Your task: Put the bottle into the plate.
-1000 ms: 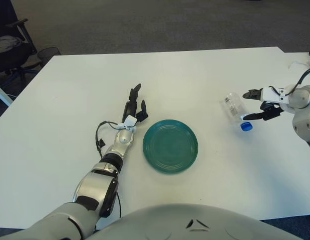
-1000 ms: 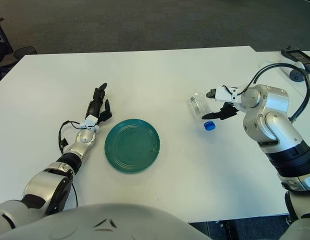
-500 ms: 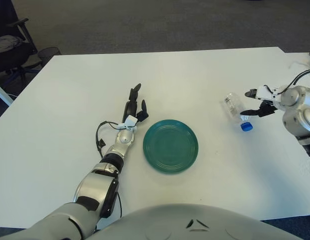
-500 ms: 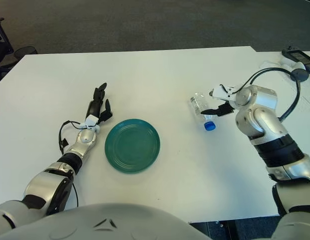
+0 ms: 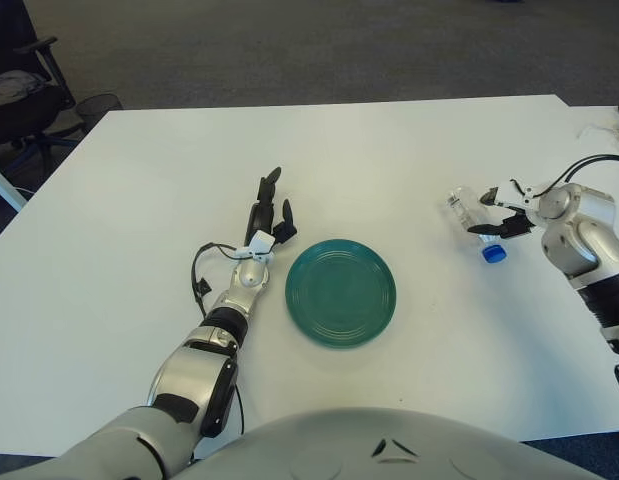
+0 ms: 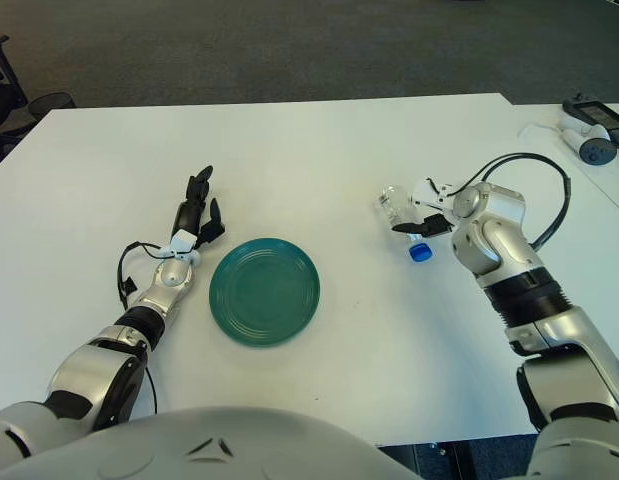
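We see a clear plastic bottle [image 6: 398, 214] (blue cap) lying near the table's [image 6: 319, 140] right edge; our right hand [image 6: 421, 212] reaches for it. The round ridged teal plate [image 6: 264, 291] sits mid-table, left hand [image 6: 192, 215] flat, fingers extended.

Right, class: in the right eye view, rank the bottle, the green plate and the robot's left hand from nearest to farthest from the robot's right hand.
1. The bottle, lying on the table, right at the right hand, whose open fingers are just over it.
2. The green plate, at the table's middle, to the left of that hand.
3. The left hand, farther left, beyond the plate.
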